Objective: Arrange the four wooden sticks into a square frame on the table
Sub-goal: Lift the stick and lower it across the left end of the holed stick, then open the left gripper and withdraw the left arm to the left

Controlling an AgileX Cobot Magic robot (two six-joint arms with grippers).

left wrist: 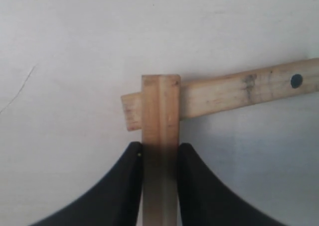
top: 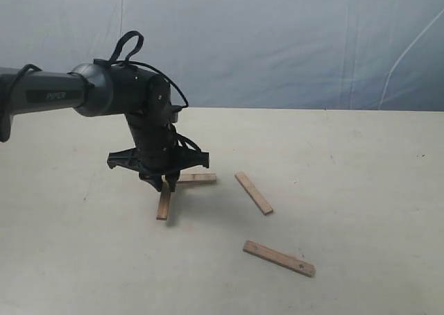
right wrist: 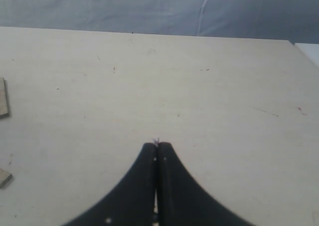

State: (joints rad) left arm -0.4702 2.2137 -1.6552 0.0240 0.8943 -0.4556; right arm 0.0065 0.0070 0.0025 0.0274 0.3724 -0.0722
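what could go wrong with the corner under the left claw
The left claw grips the held stick right beside its overlap with the second stick; opening or lifting off could nudge both and skew the corner.
The middle stick and the holed stick lie apart, angled; bringing them in could knock that corner.

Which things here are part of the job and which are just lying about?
Job:
- left tool, shut on held stick
- crossed stick, under the held stick's end
- middle stick, loose
- near stick, loose
- table

Just there:
- grey backdrop
- right tool, shut, empty
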